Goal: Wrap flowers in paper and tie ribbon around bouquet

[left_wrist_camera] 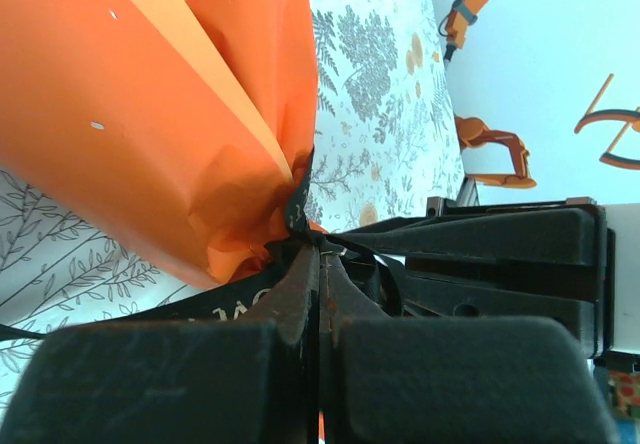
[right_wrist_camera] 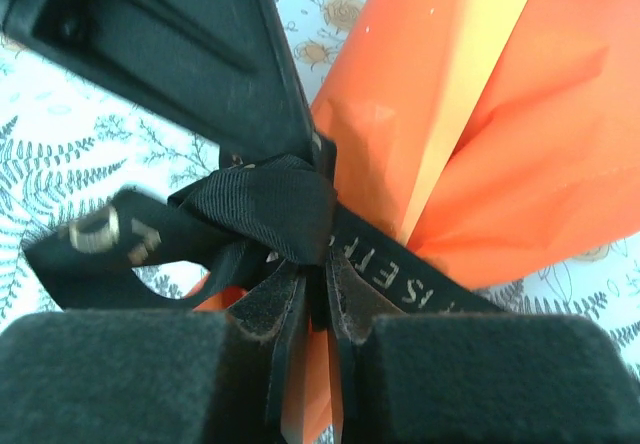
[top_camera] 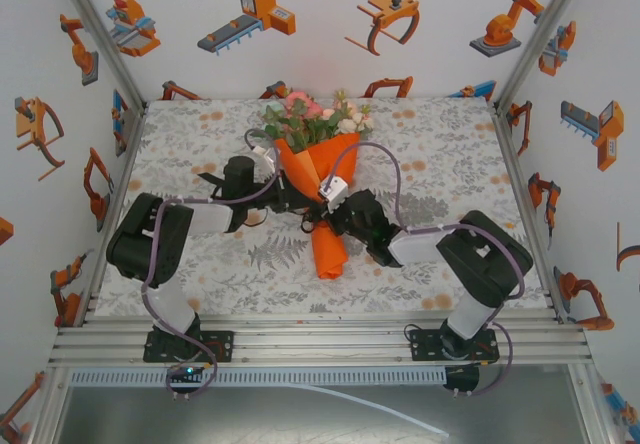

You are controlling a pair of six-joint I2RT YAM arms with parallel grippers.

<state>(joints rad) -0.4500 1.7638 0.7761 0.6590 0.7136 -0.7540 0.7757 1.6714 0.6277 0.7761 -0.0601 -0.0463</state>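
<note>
Overhead view looks down; wrist views crowd the bouquet (top_camera: 312, 164).

The premises were a robotics laboratory test cell. A table (top_camera: 470, 144) under a leaf-print cloth stood boxed in by an aluminium profile frame (top_camera: 320, 336) and white wall panels (top_camera: 320, 64) printed with orange robot drawings (top_camera: 250, 19). Two cabled robot arms (top_camera: 150, 239) were bolted to the front rail.

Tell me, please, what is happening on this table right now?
Two robot arms are tying a narrow black ribbon around a bouquet of pink and cream flowers in a bright orange paper cone. The left gripper is shut on the ribbon. The right gripper sits at the ribbon too, jaws barely apart; whether it grips is unclear.
</note>
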